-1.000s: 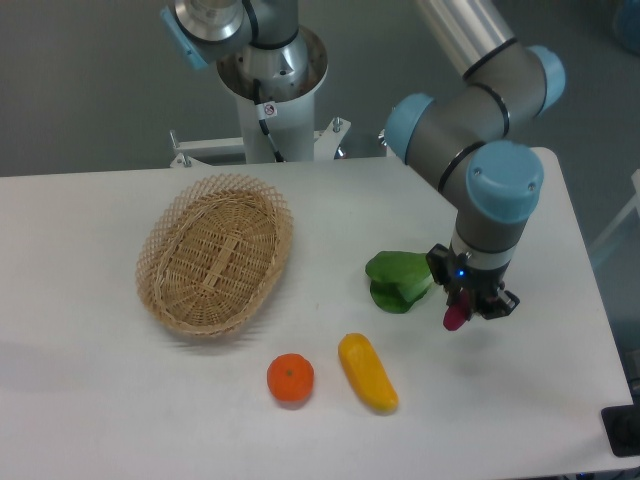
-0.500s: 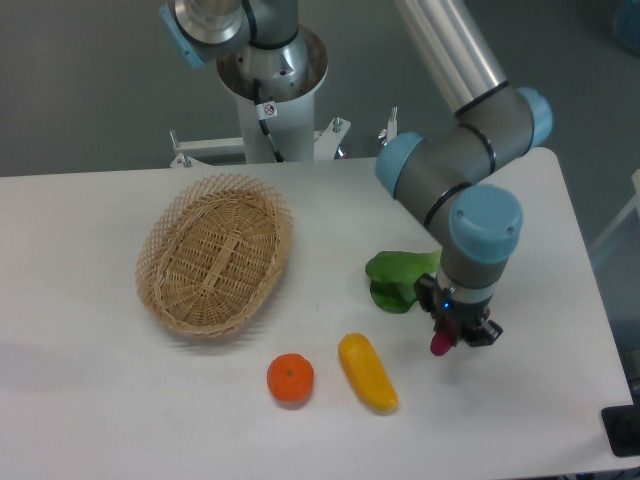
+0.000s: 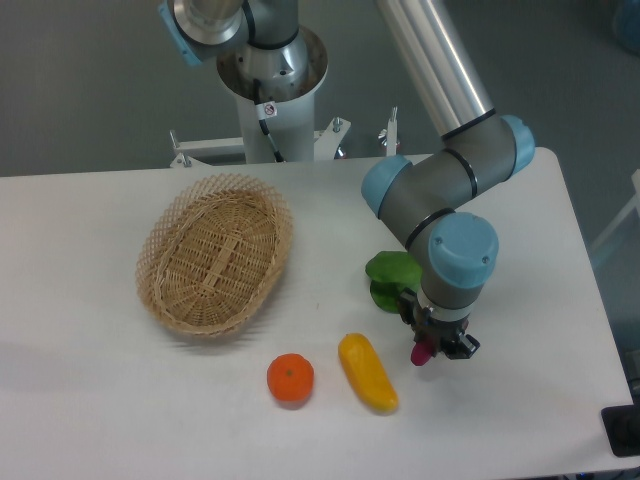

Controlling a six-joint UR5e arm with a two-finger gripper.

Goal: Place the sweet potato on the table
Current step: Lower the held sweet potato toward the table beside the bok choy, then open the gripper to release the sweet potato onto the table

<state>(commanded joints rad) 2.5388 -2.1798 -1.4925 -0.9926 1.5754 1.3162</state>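
Observation:
Only the lower magenta tip of the sweet potato (image 3: 420,355) shows, sticking out below my gripper (image 3: 436,348); the rest is hidden by the fingers and wrist. The gripper points down and is shut on it, low over the white table (image 3: 520,400). I cannot tell whether the tip touches the surface. It hangs just right of the yellow oblong vegetable (image 3: 367,372).
A green leafy toy (image 3: 388,279) lies just behind the gripper, partly hidden by the arm. An orange (image 3: 290,379) sits left of the yellow vegetable. An empty oval wicker basket (image 3: 215,254) stands at the left. The arm's base (image 3: 270,70) is at the back.
The gripper has carried the sweet potato left, toward the front edge and lower, ending close beside the yellow vegetable. The other objects have stayed put.

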